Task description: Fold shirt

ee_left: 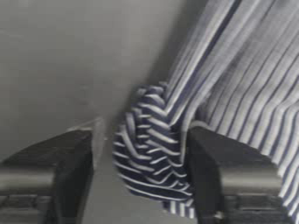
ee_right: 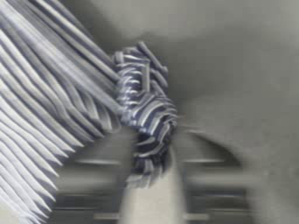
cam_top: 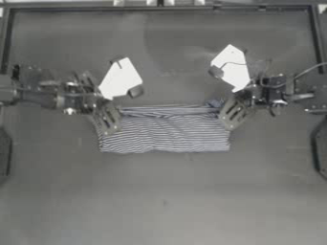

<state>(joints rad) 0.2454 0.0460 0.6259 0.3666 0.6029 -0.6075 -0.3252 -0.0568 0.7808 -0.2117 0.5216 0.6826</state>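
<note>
Since only the right arm has a corner so far, the trick now is closing the left gripper on its own, then moving them together. The shirt (cam_top: 165, 131) sits around the middle of the bench (cam_top: 159, 201), already a compact striped rectangle, its far edge lifted. Left gripper (cam_top: 107, 119) has its jaws wide open around a bunched far-left corner, and right gripper (cam_top: 231, 114) is clamped on the far-right one. I'd carry both corners toward the near edge at equal height and speed, keeping the cloth taut so the fold lands square.
</note>
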